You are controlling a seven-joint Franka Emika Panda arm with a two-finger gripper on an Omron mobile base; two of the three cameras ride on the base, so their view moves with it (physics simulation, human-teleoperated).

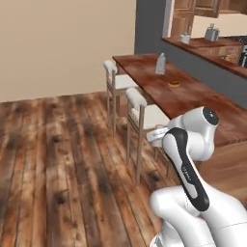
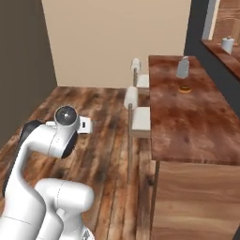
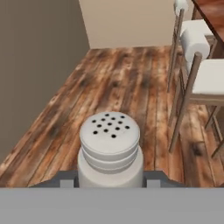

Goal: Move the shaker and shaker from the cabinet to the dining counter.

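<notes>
A light-grey shaker (image 3: 110, 148) with a perforated round cap fills the lower middle of the hand view. My gripper (image 3: 110, 178) is shut on its body, with one dark fingertip (image 3: 65, 180) on each side. The shaker hangs above the plank floor, left of the stools. The dining counter (image 1: 198, 99) (image 2: 187, 126), with its glossy reddish-brown top, runs away to the right of the arm. Brown wooden cabinet doors (image 1: 185, 12) show at the far top right of the left base view.
On the dining counter stand a grey box grater (image 1: 160, 63) (image 2: 182, 68) and a brown donut (image 1: 174, 83) (image 2: 185, 88). Two cream-cushioned stools (image 1: 141, 108) (image 2: 139, 117) line its near side. A grey knife block sits on the far worktop. Open wood floor lies left.
</notes>
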